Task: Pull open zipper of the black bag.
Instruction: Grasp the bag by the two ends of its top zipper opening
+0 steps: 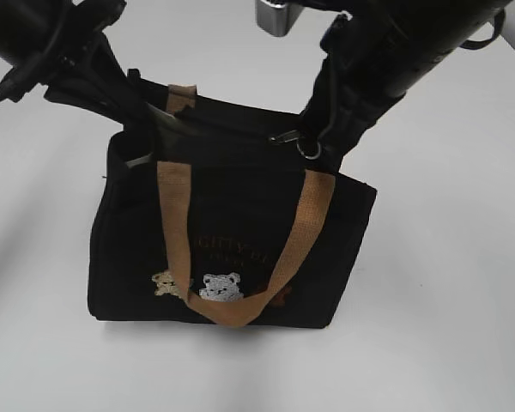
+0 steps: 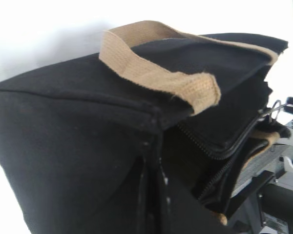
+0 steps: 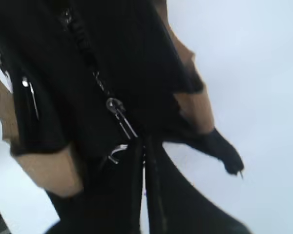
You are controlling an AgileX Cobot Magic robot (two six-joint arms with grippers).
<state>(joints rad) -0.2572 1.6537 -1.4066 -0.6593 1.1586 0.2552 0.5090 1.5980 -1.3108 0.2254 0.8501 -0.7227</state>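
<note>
1. The bag [image 1: 232, 232] stands upright on a white table [image 1: 446, 283], its bear-embroidered front toward the exterior camera.
2. A tan handle [image 1: 232, 257] hangs down the front in a loop; a second handle [image 2: 156, 68] lies over the top edge, seen close below the left wrist camera.
3. The left claw [image 1: 142, 116] comes in from the upper left and meets the bag's top left corner. Its jaws are closed, and fabric sits directly under the fingers in the left wrist view, which the bag's side fills. Whether cloth is actually pinched there cannot be told; the contact point is hidden.
4. The right claw [image 1: 313, 142] reaches down at the bag's top right end. Its jaws are pressed together, with only a thin slit between the two dark fingers [image 3: 132, 185] in the right wrist view.
5. The zipper [image 3: 95, 73] runs away from the right claw along the bag's top. Its slider [image 3: 112, 104] sits just ahead of the fingertips.
6. The ring pull [image 1: 307, 148] is at the right claw's tip; a thin wire leads from the slider down into the closed fingers, so the grip appears to be on the ring.
7. Seen from the left wrist, the track [image 2: 219, 146] gapes, showing the dark interior.
</note>
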